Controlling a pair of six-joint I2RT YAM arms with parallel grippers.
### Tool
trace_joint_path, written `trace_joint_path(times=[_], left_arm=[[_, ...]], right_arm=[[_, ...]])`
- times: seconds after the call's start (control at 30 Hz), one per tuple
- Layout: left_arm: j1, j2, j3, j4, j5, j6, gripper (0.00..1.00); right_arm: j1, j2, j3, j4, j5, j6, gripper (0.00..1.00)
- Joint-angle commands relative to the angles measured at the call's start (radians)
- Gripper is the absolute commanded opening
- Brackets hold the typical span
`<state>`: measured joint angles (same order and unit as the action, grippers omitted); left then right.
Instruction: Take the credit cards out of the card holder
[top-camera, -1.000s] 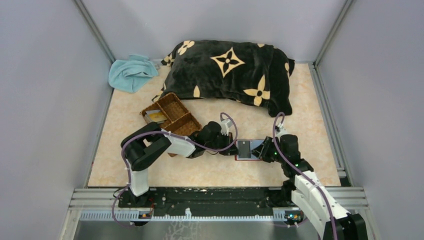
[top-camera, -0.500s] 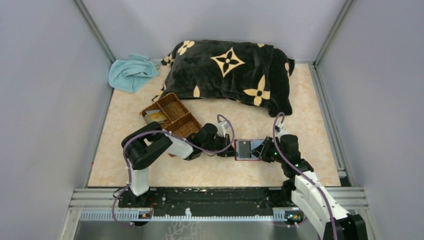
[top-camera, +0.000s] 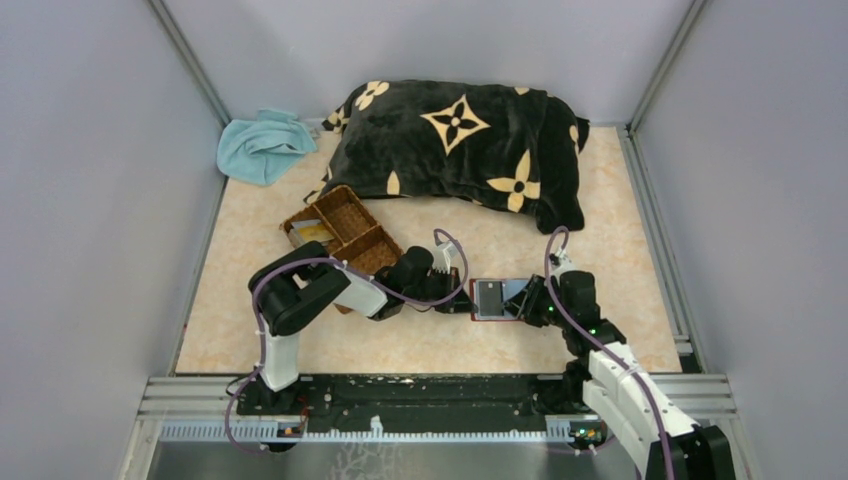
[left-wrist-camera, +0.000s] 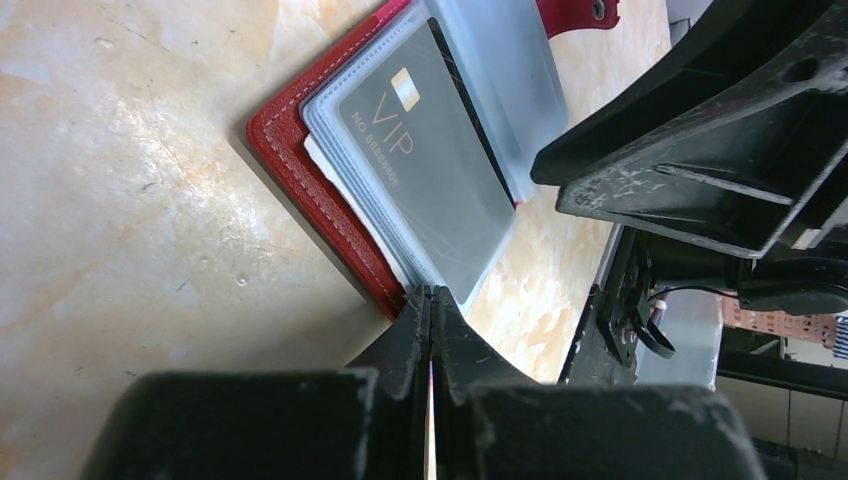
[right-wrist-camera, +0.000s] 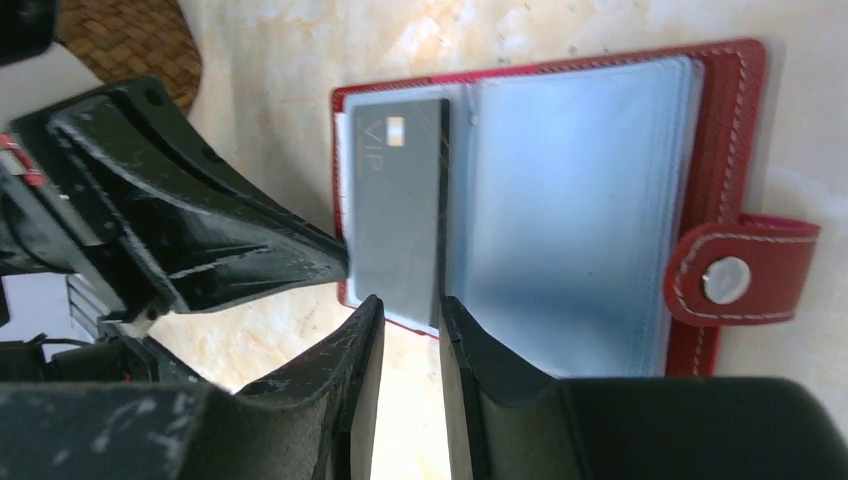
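At table centre the holder (top-camera: 497, 299) lies open and flat. Grey VIP card (left-wrist-camera: 425, 170) sits in its left clear sleeve; right sleeves (right-wrist-camera: 570, 200) look empty. Left gripper (left-wrist-camera: 432, 300) is pressed together, tip at the holder's left edge. Right gripper (right-wrist-camera: 408, 310) is narrowly spread at the near edge. Step: freeing the card. Next, probably: pinch the card edge and slide it out. Basket (top-camera: 345, 212), to the left: one compartment holds a yellowish item (top-camera: 313, 232).
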<state>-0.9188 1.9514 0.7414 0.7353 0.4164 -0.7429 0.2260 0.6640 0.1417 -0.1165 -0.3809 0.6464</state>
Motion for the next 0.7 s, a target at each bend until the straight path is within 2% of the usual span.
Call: trace_joint_path(times=[0.0, 0.3, 0.53, 0.67], left_arm=[[0.003, 0.046, -0.027, -0.041, -0.016, 0.012, 0.00], [0.006, 0.045, -0.033, -0.037, -0.012, 0.010, 0.00], [0.011, 0.055, -0.034, -0.029, -0.003, 0.004, 0.00], [0.012, 0.058, -0.037, -0.019, 0.005, 0.001, 0.00]], right_arm=[[-0.010, 0.039, -0.017, 0.063, 0.043, -0.021, 0.28], [-0.011, 0.173, -0.016, 0.181, -0.004, -0.054, 0.31], [-0.010, 0.148, -0.012, 0.231, -0.059, -0.073, 0.31], [-0.010, 0.103, 0.001, 0.199, -0.009, -0.082, 0.31]])
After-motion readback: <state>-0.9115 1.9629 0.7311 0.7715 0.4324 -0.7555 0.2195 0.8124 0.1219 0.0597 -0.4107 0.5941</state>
